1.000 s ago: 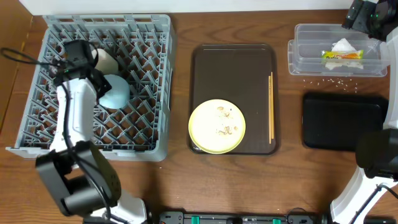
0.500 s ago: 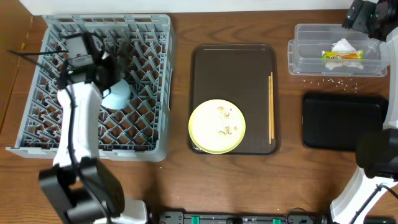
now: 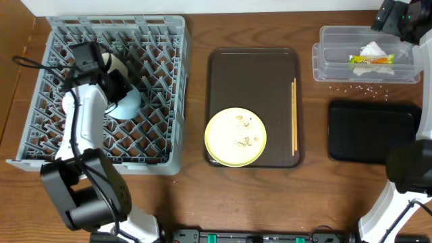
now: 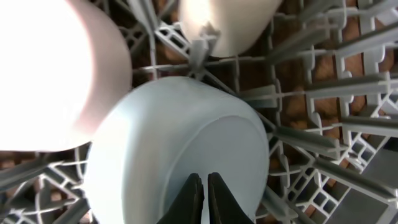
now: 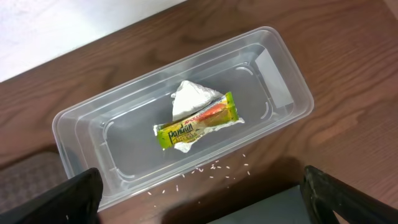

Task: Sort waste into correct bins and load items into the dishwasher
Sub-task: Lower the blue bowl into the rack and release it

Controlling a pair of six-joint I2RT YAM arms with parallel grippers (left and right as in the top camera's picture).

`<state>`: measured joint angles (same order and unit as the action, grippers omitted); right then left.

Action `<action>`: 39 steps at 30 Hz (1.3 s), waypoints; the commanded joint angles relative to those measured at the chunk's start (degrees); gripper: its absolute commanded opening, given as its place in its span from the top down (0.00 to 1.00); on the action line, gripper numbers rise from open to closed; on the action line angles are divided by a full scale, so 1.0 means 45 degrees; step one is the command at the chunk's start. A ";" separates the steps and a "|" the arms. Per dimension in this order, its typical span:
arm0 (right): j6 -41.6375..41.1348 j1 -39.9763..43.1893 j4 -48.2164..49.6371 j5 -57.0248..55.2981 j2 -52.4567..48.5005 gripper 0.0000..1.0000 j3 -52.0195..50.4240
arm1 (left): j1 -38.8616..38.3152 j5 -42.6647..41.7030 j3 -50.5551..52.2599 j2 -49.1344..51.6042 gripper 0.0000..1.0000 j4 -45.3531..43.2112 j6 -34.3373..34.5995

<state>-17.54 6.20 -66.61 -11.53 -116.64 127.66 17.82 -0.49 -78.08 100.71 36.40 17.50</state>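
Observation:
The grey dishwasher rack (image 3: 162, 40) holds an upturned light blue bowl (image 3: 127, 102) (image 4: 180, 124), a white cup (image 3: 116, 65) (image 4: 227, 25) and a white bowl (image 4: 50, 74). My left gripper (image 3: 115, 86) (image 4: 203, 182) is shut with nothing in it, its tips right over the blue bowl's base. My right gripper (image 3: 393, 17) (image 5: 205, 193) hangs open above the clear tub (image 3: 327, 67) (image 5: 81, 124), which holds the white napkin (image 5: 189, 96) and the green-and-yellow wrapper (image 5: 196, 123). Rice crumbs (image 3: 358, 86) (image 5: 214, 167) lie beside the tub. The yellow plate (image 3: 235, 137) and chopsticks (image 3: 294, 115) rest on the brown tray.
The brown serving tray (image 3: 253, 61) lies mid-table between the rack and the bins. The black tray (image 3: 372, 131) sits in front of the clear tub at the right. Food scraps dot the yellow plate.
The left arm swung toward the rack's back, then came back down over the blue bowl, jaws shut throughout. The right arm has stayed still.

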 commanded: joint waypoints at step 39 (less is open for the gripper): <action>0.0092 -0.0053 -0.0010 -0.0049 -0.0015 0.01 -0.0049 | 0.2001 -0.2356 0.0228 -0.2686 0.44 0.1044 0.0607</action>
<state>-17.54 6.20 -66.61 -11.53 -116.64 127.66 26.83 -12.08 -78.02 86.39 40.56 20.38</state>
